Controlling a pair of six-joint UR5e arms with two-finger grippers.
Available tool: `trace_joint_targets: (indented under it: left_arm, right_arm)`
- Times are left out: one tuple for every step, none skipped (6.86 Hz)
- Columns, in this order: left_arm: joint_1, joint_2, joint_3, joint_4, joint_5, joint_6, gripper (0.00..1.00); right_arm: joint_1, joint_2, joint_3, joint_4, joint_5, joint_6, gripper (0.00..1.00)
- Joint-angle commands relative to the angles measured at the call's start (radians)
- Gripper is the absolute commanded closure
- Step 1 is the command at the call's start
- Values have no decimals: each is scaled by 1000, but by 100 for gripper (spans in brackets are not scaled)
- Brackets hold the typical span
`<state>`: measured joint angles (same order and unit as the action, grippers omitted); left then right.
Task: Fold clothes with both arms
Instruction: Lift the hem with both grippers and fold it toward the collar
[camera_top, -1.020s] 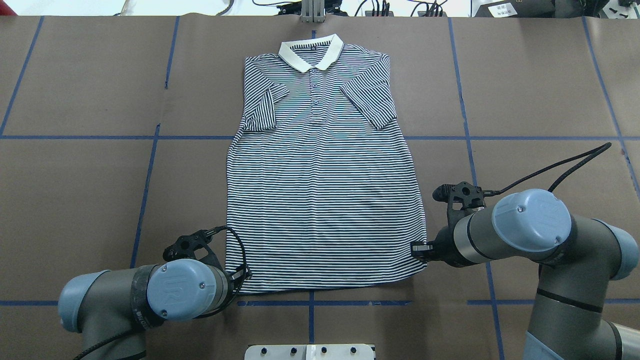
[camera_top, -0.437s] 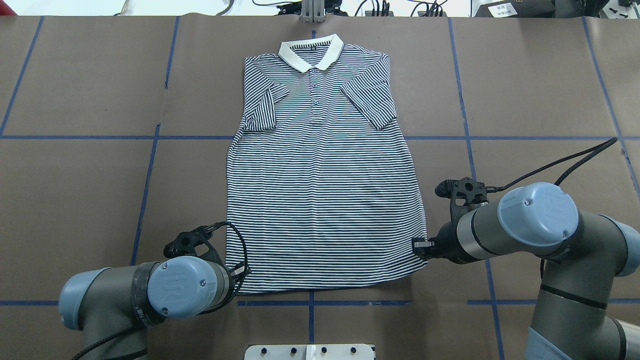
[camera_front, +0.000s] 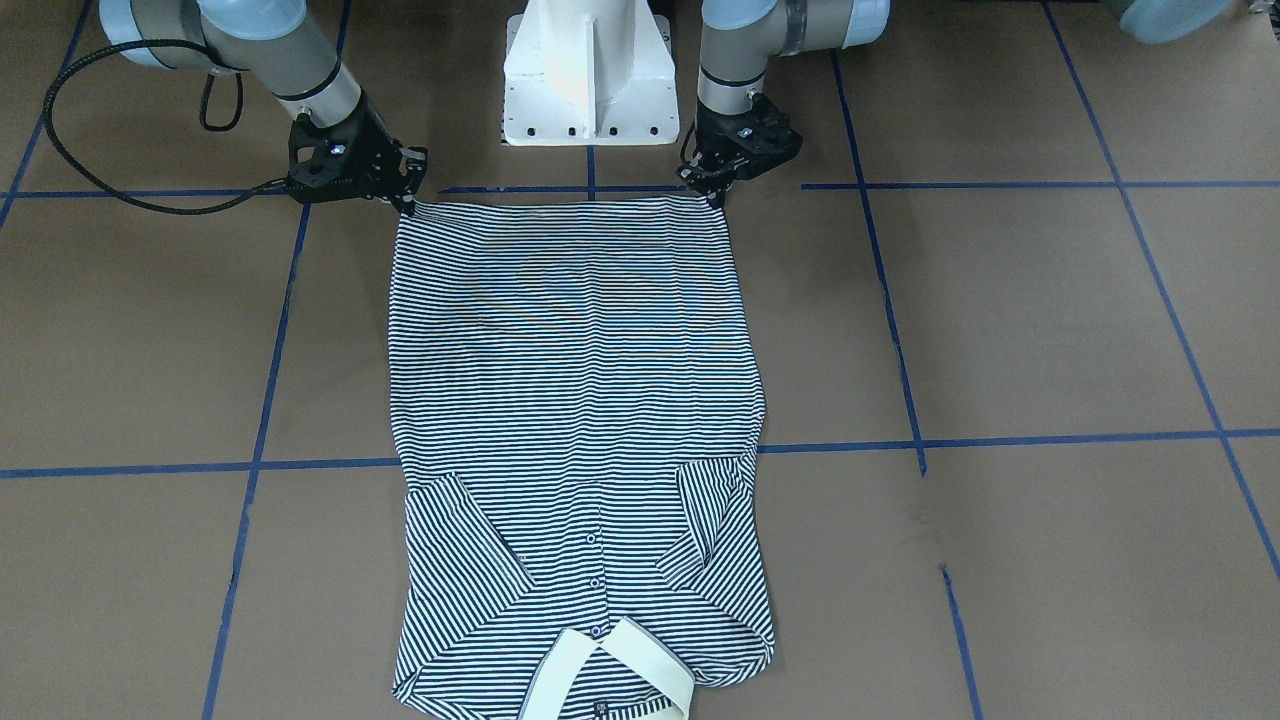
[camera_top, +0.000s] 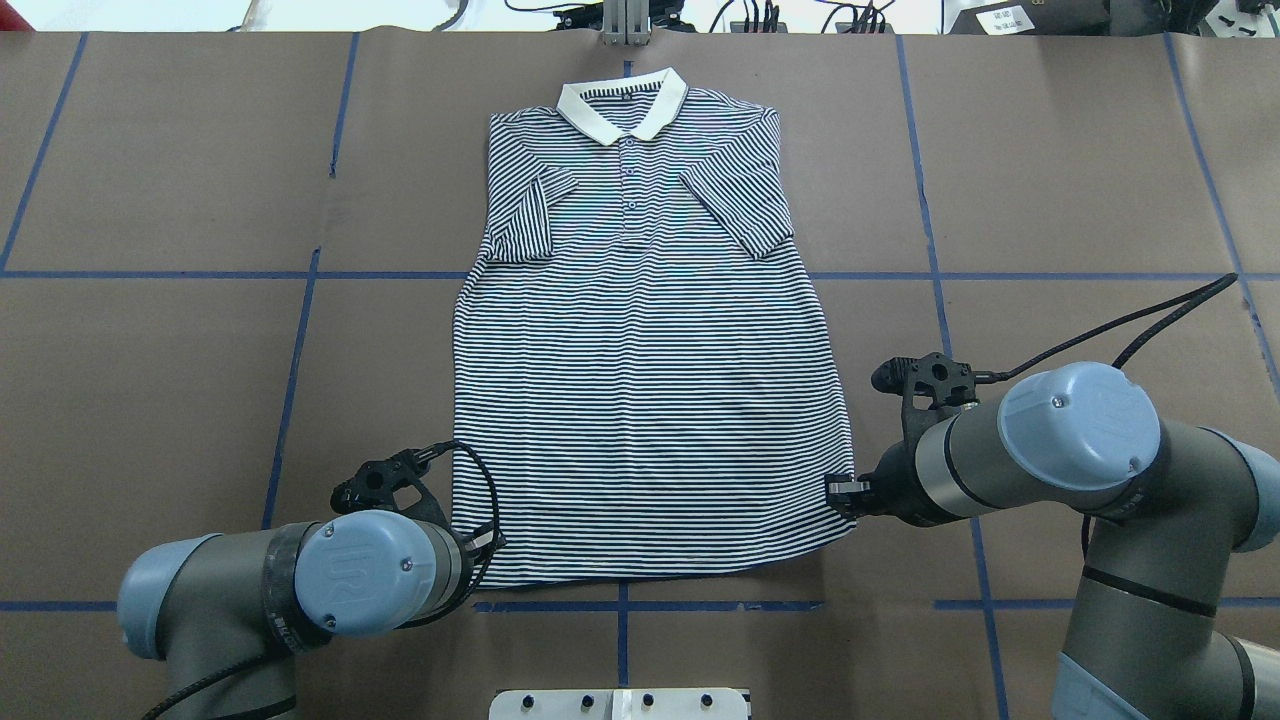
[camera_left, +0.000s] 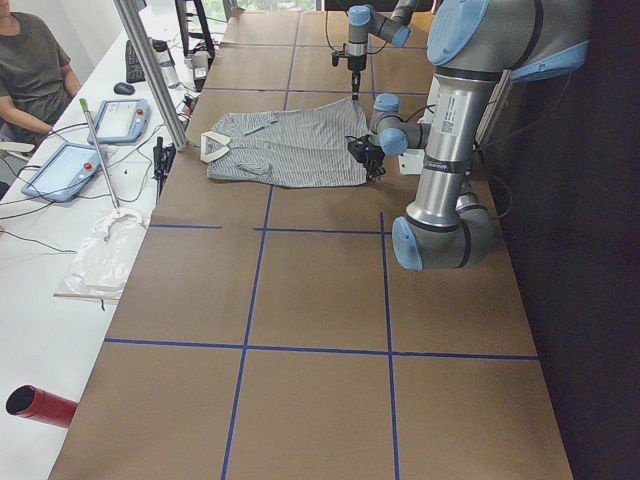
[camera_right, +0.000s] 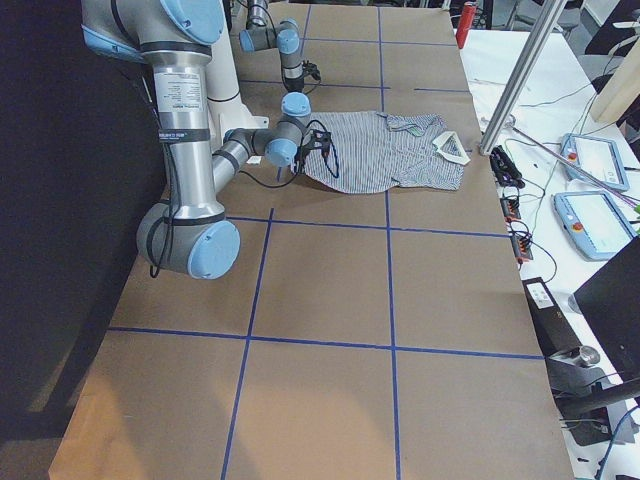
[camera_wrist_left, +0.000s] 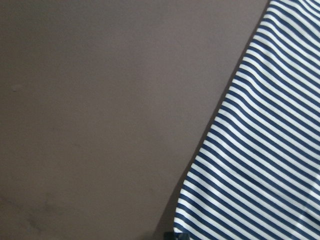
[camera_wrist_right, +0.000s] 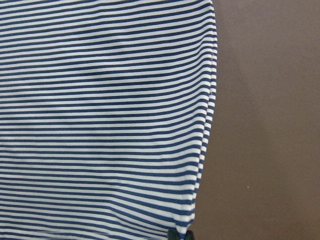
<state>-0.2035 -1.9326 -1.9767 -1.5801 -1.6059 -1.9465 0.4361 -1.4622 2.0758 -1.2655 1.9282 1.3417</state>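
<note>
The striped polo shirt (camera_top: 650, 380) lies flat on the brown table with its cream collar (camera_top: 622, 105) at the far edge and both sleeves folded inward. My left gripper (camera_top: 492, 545) sits at the hem's near left corner, shut on the cloth; the front-facing view shows this left gripper (camera_front: 716, 192) pinching that corner. My right gripper (camera_top: 835, 492) is shut on the opposite hem corner, and in the front-facing view the right gripper (camera_front: 408, 200) is raised above the table. Each wrist view shows striped shirt fabric (camera_wrist_left: 260, 150) (camera_wrist_right: 100, 125) running to one dark fingertip at the bottom edge.
The white pedestal base (camera_front: 588, 80) stands just behind the hem, between the arms. Blue tape lines (camera_top: 300, 340) grid the table. A metal post (camera_top: 625, 25) rises beyond the collar. A person (camera_left: 30, 60) sits by pendants (camera_left: 60, 170) on the side bench.
Both arms have shifted slightly away from the robot base; the hem corners moved a little with the grippers. The rest of the shirt has not moved.
</note>
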Motion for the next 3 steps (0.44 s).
trace_joint_targets:
  left_arm:
    - [3, 24, -78, 15, 0, 21, 100]
    - [12, 47, -155, 91, -5, 23, 100]
    - [15, 47, -236, 141, -8, 23, 100]
  right_arm:
    - [1, -36, 39, 0, 12, 14, 100]
    - [-20, -46, 61, 0, 23, 92, 100]
    - [-48, -56, 110, -5, 25, 111, 100]
